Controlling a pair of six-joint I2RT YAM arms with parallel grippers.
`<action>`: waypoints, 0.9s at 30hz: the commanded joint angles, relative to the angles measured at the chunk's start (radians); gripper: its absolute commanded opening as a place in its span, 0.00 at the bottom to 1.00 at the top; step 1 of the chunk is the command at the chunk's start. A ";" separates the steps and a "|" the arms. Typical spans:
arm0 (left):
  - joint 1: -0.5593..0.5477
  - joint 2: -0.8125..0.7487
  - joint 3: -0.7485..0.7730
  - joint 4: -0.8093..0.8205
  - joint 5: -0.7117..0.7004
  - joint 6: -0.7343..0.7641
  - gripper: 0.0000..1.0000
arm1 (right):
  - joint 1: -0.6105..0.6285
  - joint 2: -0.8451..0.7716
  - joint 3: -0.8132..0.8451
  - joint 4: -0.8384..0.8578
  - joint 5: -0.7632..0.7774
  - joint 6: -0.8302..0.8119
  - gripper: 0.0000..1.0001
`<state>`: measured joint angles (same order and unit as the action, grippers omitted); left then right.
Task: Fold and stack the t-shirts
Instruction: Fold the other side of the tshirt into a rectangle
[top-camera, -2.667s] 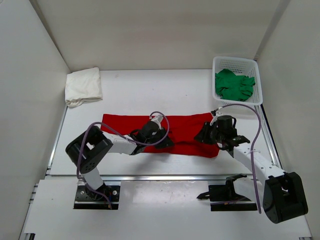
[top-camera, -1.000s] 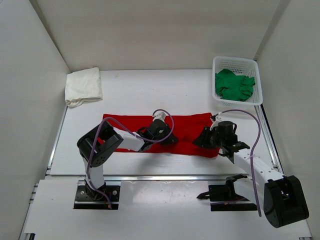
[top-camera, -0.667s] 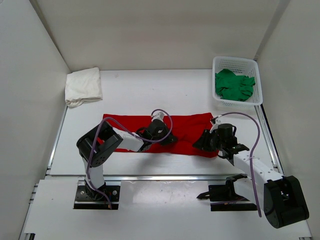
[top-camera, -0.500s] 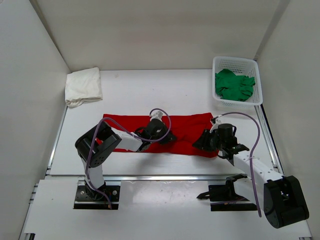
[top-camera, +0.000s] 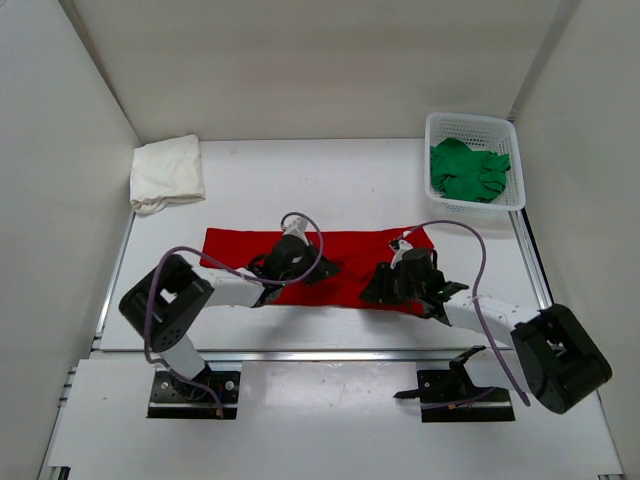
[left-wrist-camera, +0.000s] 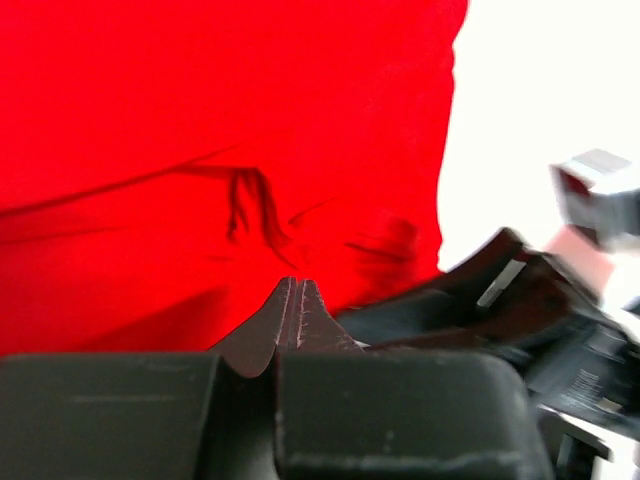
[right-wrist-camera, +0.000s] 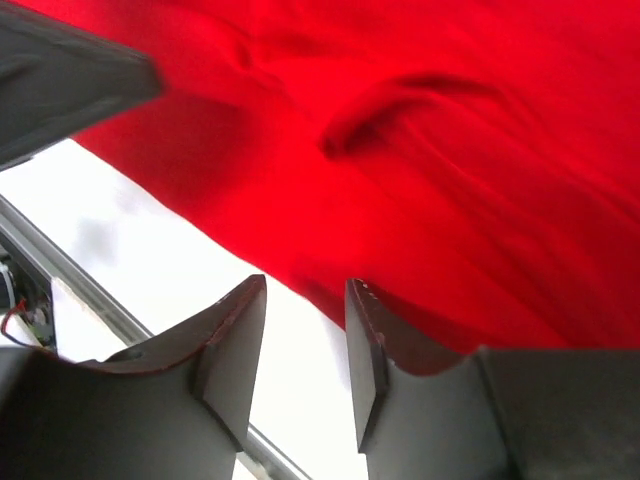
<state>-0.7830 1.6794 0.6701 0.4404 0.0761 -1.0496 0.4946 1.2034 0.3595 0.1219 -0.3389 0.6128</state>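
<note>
Red t-shirt (top-camera: 350, 250) lies spread flat on the bench (top-camera: 300, 180), its long axis running side to side, past the left gripper (left-wrist-camera: 293, 292) and across to the right gripper (right-wrist-camera: 303, 290). The left gripper is shut and empty, raised over the middle of the cloth. The right gripper, parted and empty, hovers just short of the near hem towards the right end, and looks the nearer arm for that end.

The red t-shirt (top-camera: 350, 262) is lying soft, matt and creased on the smooth white worktop (top-camera: 300, 190); the basket (top-camera: 470, 119) is showing white plastic mesh.
</note>
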 joint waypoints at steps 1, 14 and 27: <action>0.039 -0.130 -0.067 0.006 0.037 0.026 0.00 | 0.045 0.065 0.058 0.166 0.081 0.061 0.36; 0.033 -0.256 -0.201 0.014 0.082 0.040 0.03 | 0.033 0.185 0.045 0.320 0.253 0.127 0.31; 0.068 -0.310 -0.306 0.064 0.122 0.025 0.04 | 0.090 0.280 0.090 0.395 0.227 0.215 0.21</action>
<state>-0.7189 1.3949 0.3866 0.4629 0.1749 -1.0290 0.5648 1.4643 0.4114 0.4519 -0.1284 0.8028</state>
